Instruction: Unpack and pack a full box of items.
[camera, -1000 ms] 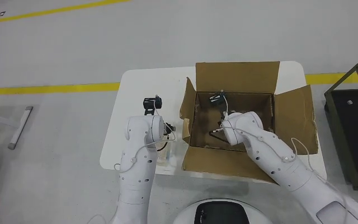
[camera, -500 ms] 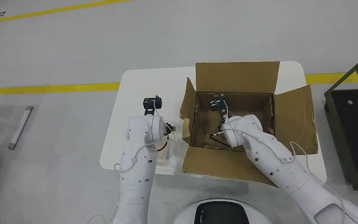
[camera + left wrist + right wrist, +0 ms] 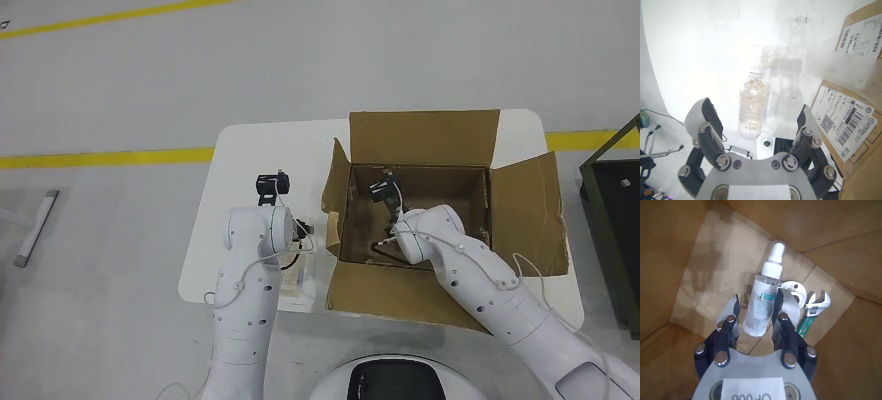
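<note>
Your left gripper (image 3: 756, 106) hangs released, fingers spread wide, over a clear bottle (image 3: 753, 108). The bottle lies on the white table (image 3: 250, 170), just left of the box (image 3: 425, 135) in the top view. Its long axis runs straight away from the gripper, base nearest and white cap at the far end. The body is see-through and ribbed.

Your right gripper (image 3: 758, 295) is down inside the box, unclenched and astride the spray (image 3: 761, 309), with a gap showing at one finger. The spray lies flat on the box floor, its white pump head pointing away toward the far wall. Its body is clear, with a white and teal label.

Just beside the spray is a metal flange (image 3: 799, 290), partly hidden by one finger. Next to that lies a wrench (image 3: 814, 308) with a green handle, its jaw end pointing the same way as the spray. The box walls stand close on every side.
</note>
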`<move>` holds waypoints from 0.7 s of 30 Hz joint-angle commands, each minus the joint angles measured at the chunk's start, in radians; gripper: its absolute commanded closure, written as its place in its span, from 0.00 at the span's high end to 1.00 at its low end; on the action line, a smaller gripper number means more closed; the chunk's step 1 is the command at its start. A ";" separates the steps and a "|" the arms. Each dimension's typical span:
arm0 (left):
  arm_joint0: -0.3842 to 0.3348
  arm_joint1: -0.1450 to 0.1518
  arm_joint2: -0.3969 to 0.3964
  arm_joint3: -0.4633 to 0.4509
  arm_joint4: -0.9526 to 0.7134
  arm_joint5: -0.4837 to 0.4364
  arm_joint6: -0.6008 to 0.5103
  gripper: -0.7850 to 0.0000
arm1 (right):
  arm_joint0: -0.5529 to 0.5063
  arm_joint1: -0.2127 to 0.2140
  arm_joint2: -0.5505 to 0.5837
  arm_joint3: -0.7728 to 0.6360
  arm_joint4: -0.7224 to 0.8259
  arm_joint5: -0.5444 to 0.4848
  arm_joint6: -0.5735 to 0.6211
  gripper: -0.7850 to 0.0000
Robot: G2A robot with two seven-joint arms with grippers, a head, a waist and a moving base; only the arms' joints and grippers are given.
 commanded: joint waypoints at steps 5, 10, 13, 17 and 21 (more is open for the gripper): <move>0.000 0.000 0.000 0.000 0.000 0.000 0.000 1.00 | -0.020 0.004 0.023 -0.061 -0.036 -0.016 0.021 0.49; 0.000 0.000 0.000 0.000 0.000 0.000 0.000 1.00 | -0.018 0.000 0.039 -0.041 -0.050 0.001 -0.001 0.49; 0.000 0.000 0.000 0.000 0.000 0.000 0.000 1.00 | -0.006 -0.009 0.032 -0.014 -0.030 -0.003 -0.025 0.49; 0.000 0.000 0.000 0.000 0.000 0.000 0.000 1.00 | 0.018 -0.024 0.004 0.030 -0.042 0.022 -0.029 0.50; 0.000 0.000 0.000 0.000 0.000 0.000 0.000 1.00 | 0.030 -0.034 0.001 0.063 -0.045 0.054 -0.032 0.54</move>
